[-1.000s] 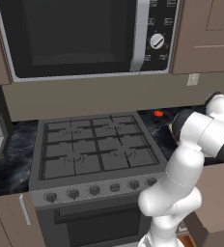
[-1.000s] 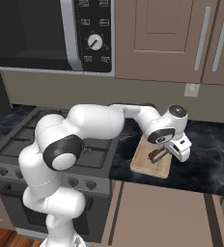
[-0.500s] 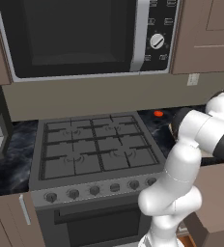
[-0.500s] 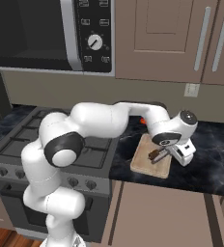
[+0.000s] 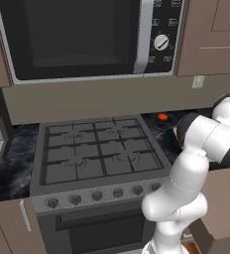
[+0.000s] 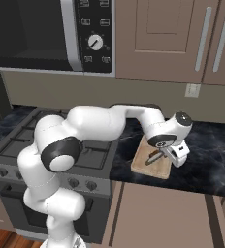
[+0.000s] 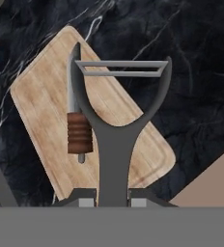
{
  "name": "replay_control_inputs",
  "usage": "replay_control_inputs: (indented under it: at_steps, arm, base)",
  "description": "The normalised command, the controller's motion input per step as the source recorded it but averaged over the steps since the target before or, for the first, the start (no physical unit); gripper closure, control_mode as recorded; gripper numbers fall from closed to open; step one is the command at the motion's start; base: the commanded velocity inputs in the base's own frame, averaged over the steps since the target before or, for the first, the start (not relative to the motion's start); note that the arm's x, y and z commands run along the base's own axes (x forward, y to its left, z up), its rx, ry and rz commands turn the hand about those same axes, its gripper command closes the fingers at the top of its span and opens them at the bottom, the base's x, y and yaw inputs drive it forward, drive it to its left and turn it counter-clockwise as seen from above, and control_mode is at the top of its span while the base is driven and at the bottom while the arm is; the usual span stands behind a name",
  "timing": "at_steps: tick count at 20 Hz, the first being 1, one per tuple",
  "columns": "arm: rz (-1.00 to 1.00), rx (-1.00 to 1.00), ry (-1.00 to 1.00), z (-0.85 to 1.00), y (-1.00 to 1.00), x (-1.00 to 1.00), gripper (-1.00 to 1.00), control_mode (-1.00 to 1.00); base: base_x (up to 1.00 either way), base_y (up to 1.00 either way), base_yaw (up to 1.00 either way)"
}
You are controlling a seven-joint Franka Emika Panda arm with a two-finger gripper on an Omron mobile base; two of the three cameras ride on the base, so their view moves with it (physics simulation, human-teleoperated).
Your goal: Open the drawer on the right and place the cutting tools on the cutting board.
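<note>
The claw (image 7: 113,200) is clamped on the handle of a grey Y-shaped peeler (image 7: 118,120), held above the cutting board (image 7: 39,94). The knife (image 7: 77,126) lies on the board, which rests on the dark marble tabletop (image 6: 209,155) beside the stove (image 6: 17,143).

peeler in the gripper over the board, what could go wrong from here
1. The peeler is held above the knife that already lies on the cutting board; dropped here, it may strike the knife and knock it.
2. The gripper hangs toward the board's edge by the dark counter, so a bounce could send the peeler off the board.
</note>
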Motion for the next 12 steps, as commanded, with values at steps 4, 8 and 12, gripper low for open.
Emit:
replay_control_inputs:
  at_steps: [4,8,12]
  arm:
    - [0.0,0.0,0.0,-0.33,0.08,0.0,1.0,-1.0]
    - [-0.01,0.0,0.0,-0.22,0.01,0.12,1.0,-1.0]
    - [-0.03,0.0,0.0,-0.12,0.0,0.32,1.0,-1.0]
  base:
    - [0.0,0.0,0.0]
    - [0.0,0.0,0.0]
    - [0.0,0.0,0.0]
